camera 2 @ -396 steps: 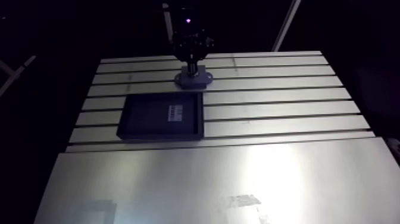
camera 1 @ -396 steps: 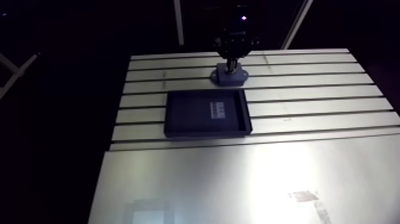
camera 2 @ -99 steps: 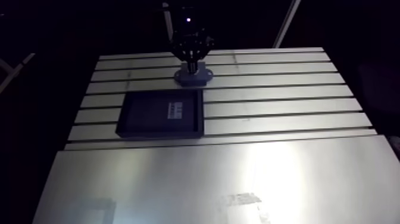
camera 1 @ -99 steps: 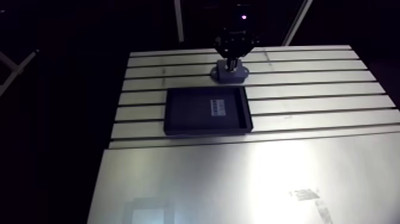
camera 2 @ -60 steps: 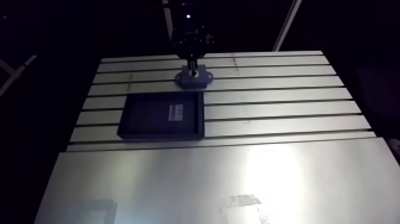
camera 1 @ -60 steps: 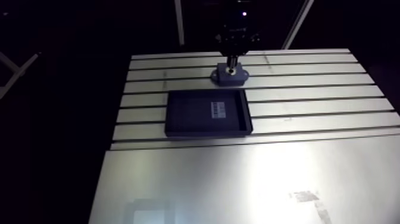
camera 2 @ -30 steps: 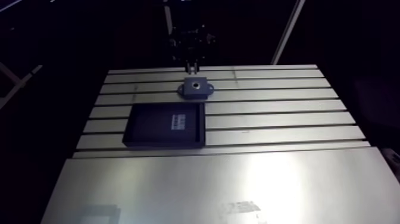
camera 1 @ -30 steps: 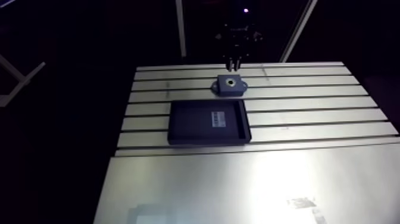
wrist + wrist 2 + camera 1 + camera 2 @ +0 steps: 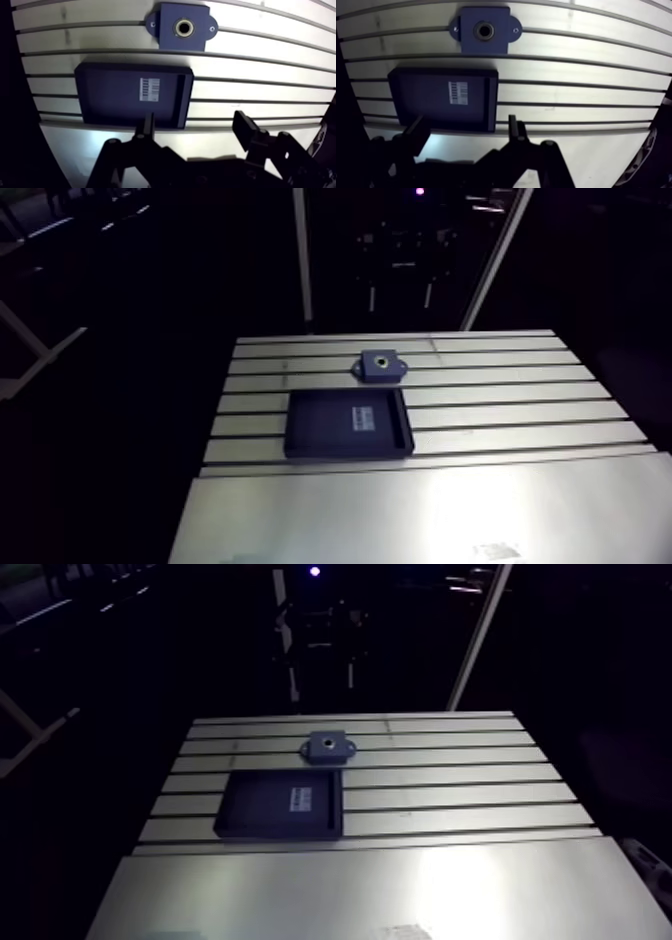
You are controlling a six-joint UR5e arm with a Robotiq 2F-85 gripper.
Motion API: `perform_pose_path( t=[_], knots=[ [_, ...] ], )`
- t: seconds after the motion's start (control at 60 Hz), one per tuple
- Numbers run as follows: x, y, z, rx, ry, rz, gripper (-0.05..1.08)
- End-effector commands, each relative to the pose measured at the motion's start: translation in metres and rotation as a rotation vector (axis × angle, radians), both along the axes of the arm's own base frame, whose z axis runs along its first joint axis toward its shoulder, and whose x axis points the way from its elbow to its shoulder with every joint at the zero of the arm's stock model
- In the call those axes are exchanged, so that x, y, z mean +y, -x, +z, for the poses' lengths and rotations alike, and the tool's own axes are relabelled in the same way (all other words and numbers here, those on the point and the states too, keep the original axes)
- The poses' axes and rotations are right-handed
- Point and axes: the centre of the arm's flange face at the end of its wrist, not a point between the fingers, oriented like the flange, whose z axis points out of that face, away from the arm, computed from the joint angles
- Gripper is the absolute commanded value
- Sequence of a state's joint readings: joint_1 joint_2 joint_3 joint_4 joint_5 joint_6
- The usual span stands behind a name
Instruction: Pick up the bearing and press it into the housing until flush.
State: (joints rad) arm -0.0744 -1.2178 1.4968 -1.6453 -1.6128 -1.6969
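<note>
The blue housing lies flat on the slotted table, with its two mounting ears to the sides. A metal ring, the bearing, sits inside its round bore; I cannot tell whether it is level with the top face. My gripper hangs well above the table, short of the housing and over the near edge of the dark tray. It is open, with nothing between its fingers. In the arm view the gripper shows dimly high behind the housing.
A shallow dark tray with a barcode label lies one slot nearer than the housing and holds nothing else. The slotted table runs wide to the right. A smooth metal plate covers the near part.
Earlier the gripper stood shut, down on the housing's bore. It has since lifted straight up and away and opened. The camera rose with the arm; housing and tray stayed put.
</note>
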Motion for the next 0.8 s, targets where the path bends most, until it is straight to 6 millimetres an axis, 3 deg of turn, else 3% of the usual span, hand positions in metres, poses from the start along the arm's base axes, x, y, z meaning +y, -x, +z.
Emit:
perform_pose_path(
  t=[0.017, 0.183, 0.8],
  knots=[
    [0.000, -0.045, 0.086, 0.025, -0.008, -0.003, 0.00],
    [-0.004, -0.059, 0.109, 0.065, -0.005, -0.001, 0.00],
    [-0.006, -0.065, 0.134, 0.171, -0.010, -0.012, 0.01]
  ],
)
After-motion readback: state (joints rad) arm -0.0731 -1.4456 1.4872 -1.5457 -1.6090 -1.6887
